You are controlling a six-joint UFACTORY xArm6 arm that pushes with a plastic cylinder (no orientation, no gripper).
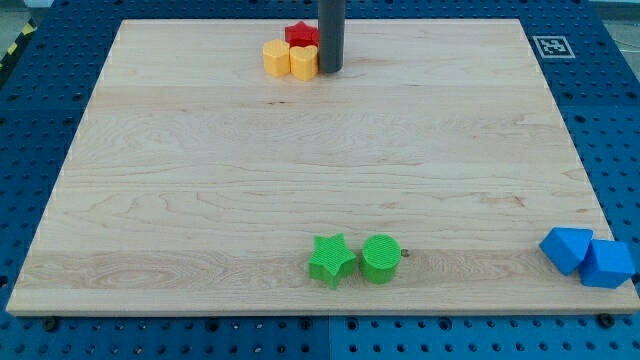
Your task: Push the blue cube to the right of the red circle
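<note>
My tip [330,70] at board's [200,150] top edge beside yellow block [291,60], no jaws fitted, nothing held, blue cube [608,264] overhanging bottom-right corner.

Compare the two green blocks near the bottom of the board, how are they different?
The green star has points; the green cylinder is round with a flat circular top. The star lies toward the view's left, the cylinder to its right. Both are green, similar in size, side by side, far from my tip.

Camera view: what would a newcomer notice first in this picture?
First, my tip at the view's top, set against the right side of a yellow block cluster with a red star behind. Then two blue blocks near the board's bottom-right corner, and a green star beside a green cylinder at the bottom.
</note>
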